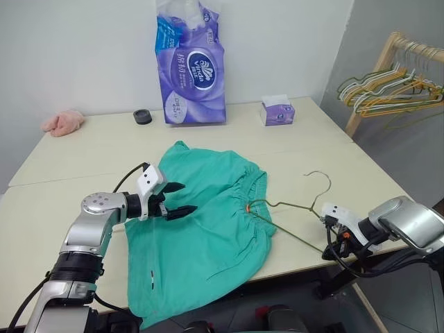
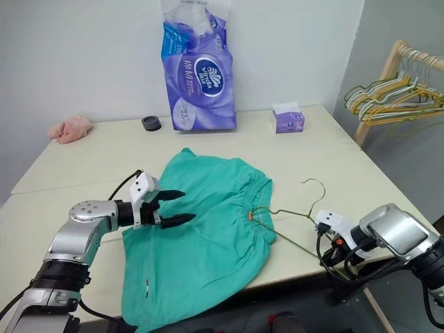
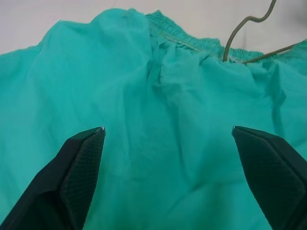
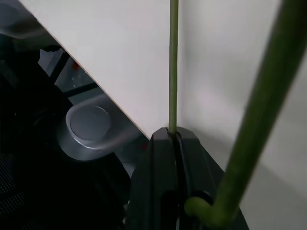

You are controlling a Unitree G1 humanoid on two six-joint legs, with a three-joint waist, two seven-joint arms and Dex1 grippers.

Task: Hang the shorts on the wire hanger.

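1. Two pincers up: my left pincer (image 1: 182,200) gapes wide, fingers well apart, hovering over the shorts (image 1: 208,229) w/ nothing in it.
2. Left wrist view: both fingertips (image 3: 81,163) sit above teal fabric, not pinching it.
3. My right pincer (image 4: 173,139) is clamped tight on the wire hanger (image 1: 291,211), thin wire nipped between the two pads, at the desk's front-right edge.
4. Shorts lie spread flat mid-desk, gathered waistband toward the right, one leg hanging over the front edge of the desk (image 1: 69,173).
5. Hanger's far end pokes into the waistband opening; its hook (image 1: 320,182) is held up over bare desk just right of the shorts.
6. Back of desk: purple tissue pack (image 1: 191,69) upright by the wall, small black round thing (image 1: 142,116) left of it, small purple tissue box (image 1: 277,111) to the right.
7. Pink cloth (image 1: 62,123) at far-left back.
8. Wooden rack w/ bunched hangers (image 1: 392,87) stands off the desk, right side.
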